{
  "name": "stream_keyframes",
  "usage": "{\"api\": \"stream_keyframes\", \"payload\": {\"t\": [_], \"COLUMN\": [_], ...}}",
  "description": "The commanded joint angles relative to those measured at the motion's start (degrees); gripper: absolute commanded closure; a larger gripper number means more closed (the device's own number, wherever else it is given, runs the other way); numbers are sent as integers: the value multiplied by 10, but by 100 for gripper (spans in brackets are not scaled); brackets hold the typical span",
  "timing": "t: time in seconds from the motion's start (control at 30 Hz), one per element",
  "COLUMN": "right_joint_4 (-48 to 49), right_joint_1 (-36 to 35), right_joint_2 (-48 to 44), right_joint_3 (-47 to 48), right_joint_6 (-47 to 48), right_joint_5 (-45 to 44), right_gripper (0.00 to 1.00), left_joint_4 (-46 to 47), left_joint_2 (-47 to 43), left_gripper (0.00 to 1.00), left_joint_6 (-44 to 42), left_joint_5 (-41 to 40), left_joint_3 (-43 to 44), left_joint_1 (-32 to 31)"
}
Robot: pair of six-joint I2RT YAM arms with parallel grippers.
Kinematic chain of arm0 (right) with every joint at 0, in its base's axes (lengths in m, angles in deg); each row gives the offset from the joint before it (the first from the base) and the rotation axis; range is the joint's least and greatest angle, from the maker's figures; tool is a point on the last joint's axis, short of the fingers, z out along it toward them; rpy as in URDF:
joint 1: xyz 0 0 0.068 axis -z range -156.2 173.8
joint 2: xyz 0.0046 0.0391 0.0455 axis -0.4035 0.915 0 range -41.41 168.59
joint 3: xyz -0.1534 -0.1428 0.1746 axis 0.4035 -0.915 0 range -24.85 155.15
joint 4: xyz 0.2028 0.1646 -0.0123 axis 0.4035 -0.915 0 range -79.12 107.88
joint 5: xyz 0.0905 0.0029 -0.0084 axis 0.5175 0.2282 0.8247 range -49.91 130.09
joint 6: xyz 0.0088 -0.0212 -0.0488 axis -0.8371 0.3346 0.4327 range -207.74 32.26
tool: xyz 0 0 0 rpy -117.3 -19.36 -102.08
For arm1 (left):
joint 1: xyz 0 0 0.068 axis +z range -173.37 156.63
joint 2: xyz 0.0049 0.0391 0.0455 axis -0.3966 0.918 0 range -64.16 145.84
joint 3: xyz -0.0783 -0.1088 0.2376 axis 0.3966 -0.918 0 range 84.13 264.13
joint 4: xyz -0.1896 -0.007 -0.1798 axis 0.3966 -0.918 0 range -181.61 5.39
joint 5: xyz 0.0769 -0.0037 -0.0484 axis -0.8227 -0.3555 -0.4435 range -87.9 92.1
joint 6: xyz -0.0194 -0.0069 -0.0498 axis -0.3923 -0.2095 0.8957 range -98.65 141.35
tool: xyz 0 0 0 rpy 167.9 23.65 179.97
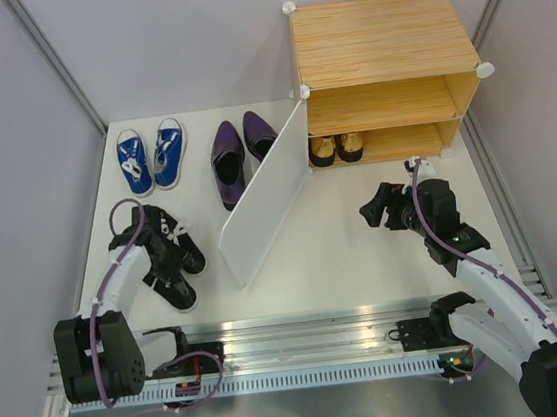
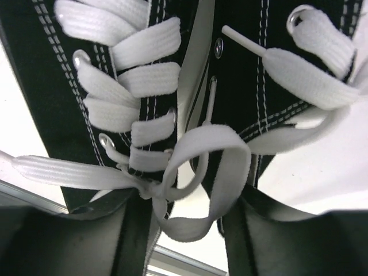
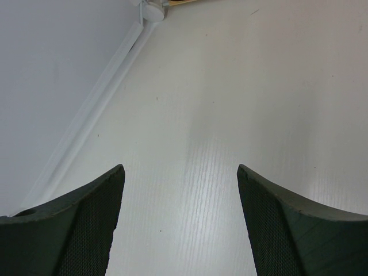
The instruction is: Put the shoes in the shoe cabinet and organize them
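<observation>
- Left pincer (image 2: 187, 221) is bearing down on the black shoes (image 1: 181, 290) at the near left of the surface (image 1: 355, 260). One finger is sitting over each shoe, with the touching inner sides and a loose white lace (image 2: 201, 146) between them. It is not clamping them yet.
- Right pincer (image 3: 179, 172) is hanging released over bare surface in front of the shoe cabinet (image 1: 380, 36), holding nothing.
- Gold shoes (image 1: 337, 148) are sitting in the cabinet's lower level. Blue sneakers (image 1: 152, 157) and purple dress shoes (image 1: 230, 159) are waiting side by side at the far left, outside it.
- You are risking a grip on lace alone: the loop is lying right in the gap, so a lift could drag one shoe and drop the other.
- You are also working beside the white door panel (image 1: 262, 195), which is swinging out across the middle between the black pair and the cabinet's mouth. A low carry could clip its edge.
- Open room is lying right of the door, in front of the shelves. The left wall and the near rail (image 1: 303, 332) are hemming in the black pair.
</observation>
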Motion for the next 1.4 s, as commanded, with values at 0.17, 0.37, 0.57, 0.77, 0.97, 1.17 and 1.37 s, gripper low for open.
{"api": "stream_keyframes", "payload": {"t": [0.17,0.37,0.57,0.77,0.97,1.17,1.37], "right_joint_4": [18,18,18,19,19,18,3], "right_joint_1": [0,-1,-1,-1,-1,0,-1], "right_joint_2": [-19,-23,-24,-23,-20,-23,-28], "right_joint_3": [-4,-5,-5,-5,-5,-1,17], "right_joint_6": [-3,-4,-4,-4,-3,-1,-1], "right_joint_5": [11,14,15,13,8,6,1], "right_gripper": [18,18,18,18,18,18,18], "left_joint_4": [27,27,22,14,13,-30,-44], "left_joint_2": [116,117,53,-64,-153,-192,-201], "left_gripper": [76,98,98,98,98,98,98], "left_joint_6": [2,3,-15,-39,-68,-86,-106], "left_joint_5": [-7,-10,-5,-10,-20,-63,-75], "left_joint_3": [34,32,35,48,54,134,287], "left_joint_1": [-40,-49,-49,-49,-49,-49,-50]}}
